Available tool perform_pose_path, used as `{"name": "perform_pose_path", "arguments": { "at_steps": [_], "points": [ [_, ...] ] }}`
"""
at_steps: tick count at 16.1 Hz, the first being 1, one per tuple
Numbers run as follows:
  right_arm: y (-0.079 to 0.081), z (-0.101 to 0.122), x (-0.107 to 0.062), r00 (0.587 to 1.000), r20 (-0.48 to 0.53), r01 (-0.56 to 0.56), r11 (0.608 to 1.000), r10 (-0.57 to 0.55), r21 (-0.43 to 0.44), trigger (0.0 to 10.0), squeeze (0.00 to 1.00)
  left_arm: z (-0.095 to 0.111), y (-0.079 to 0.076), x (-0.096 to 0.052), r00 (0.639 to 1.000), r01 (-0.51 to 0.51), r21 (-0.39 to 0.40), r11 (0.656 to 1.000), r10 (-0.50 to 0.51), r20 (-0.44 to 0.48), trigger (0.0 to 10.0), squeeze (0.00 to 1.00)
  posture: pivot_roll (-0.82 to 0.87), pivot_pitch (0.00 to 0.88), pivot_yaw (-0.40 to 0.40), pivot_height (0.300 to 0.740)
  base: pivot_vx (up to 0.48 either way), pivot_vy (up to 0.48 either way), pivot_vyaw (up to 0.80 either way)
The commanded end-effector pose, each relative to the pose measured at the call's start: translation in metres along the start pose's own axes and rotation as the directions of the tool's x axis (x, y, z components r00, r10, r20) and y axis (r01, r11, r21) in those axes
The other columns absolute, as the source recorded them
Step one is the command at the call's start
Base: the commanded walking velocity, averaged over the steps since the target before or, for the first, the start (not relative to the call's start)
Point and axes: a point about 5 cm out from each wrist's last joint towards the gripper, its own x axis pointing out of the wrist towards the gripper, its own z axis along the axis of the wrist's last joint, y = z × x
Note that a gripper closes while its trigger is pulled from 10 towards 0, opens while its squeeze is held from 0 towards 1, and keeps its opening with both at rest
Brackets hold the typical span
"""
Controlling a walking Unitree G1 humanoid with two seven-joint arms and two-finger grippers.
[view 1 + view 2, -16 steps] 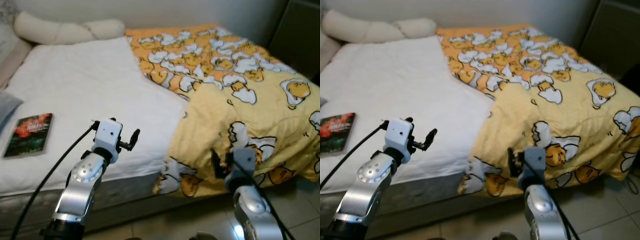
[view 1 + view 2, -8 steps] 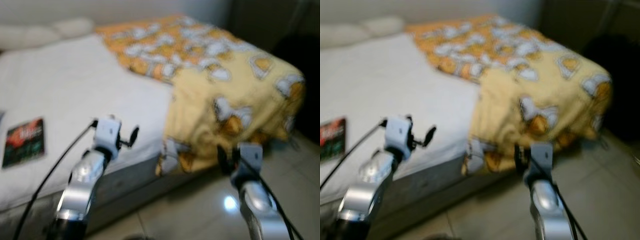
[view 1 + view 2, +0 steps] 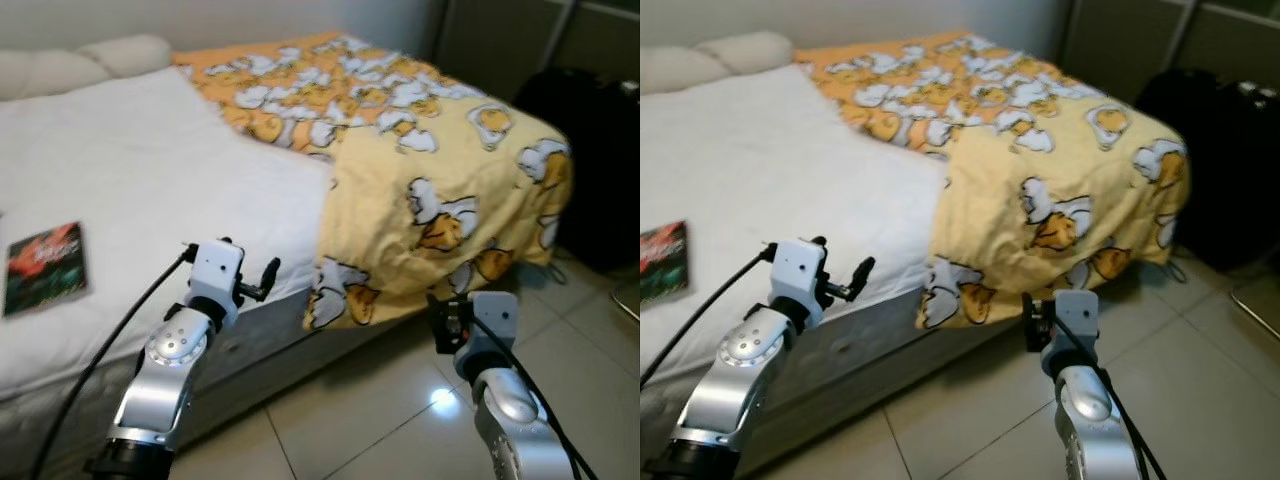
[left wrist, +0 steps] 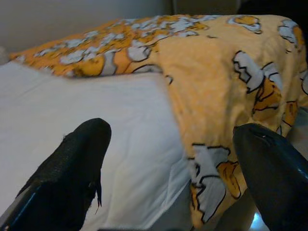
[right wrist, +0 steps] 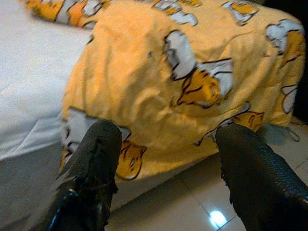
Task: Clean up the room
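Standing at the bed's (image 3: 150, 170) side, I hold both sets of fingers spread and empty: left fingers (image 4: 159, 178) over the white sheet's edge, right fingers (image 5: 168, 178) facing the bunched yellow blanket (image 3: 440, 150). I judge I'm approaching; next, close in and pinch its hem

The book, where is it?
In the left eye view, the book lies flat on the white sheet, on the robot's far left, beyond the left gripper.
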Motion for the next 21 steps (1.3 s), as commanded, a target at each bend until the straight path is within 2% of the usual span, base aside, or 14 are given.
{"name": "perform_pose_path", "arguments": {
  "at_steps": [1, 4, 7, 16, 21],
  "points": [
    [-0.009, 0.003, 0.001, 0.999, 0.009, 0.03, 0.999, -0.03, -0.012, 10.0, 0.0, 0.006, -0.005, 0.004, 1.0, 0.023, 0.004, 1.0, -0.023, 0.021, 10.0, 0.24, -0.01, 0.0, 0.044, 0.74, 0.304, 0.0, 0.0],
    [-0.01, 0.001, 0.0, 0.999, 0.002, 0.039, 0.999, -0.039, -0.012, 10.0, 0.0, 0.006, -0.007, 0.005, 0.999, 0.033, 0.003, 0.999, -0.033, 0.026, 10.0, 0.24, -0.01, 0.0, 0.045, 0.74, 0.336, 0.0, 0.0],
    [-0.012, -0.001, -0.001, 0.999, -0.002, 0.042, 0.999, -0.042, -0.018, 10.0, 0.0, 0.006, -0.009, 0.005, 0.999, 0.041, 0.004, 0.999, -0.041, 0.028, 10.0, 0.24, -0.02, 0.0, 0.042, 0.74, 0.338, 0.0, -0.76],
    [-0.015, -0.003, -0.004, 0.999, -0.004, 0.041, 0.999, -0.041, -0.023, 10.0, 0.0, 0.003, -0.013, 0.003, 0.998, 0.051, -0.001, 0.999, -0.051, 0.023, 10.0, 0.24, -0.02, 0.0, 0.039, 0.74, 0.337, 0.0, 0.0],
    [-0.019, -0.004, -0.007, 0.998, -0.013, 0.059, 0.998, -0.06, -0.024, 10.0, 0.0, 0.003, -0.014, 0.004, 0.998, 0.065, -0.002, 0.998, -0.065, 0.019, 10.0, 0.23, -0.03, 0.0, 0.047, 0.74, 0.336, 0.0, -0.77]
  ]
}}
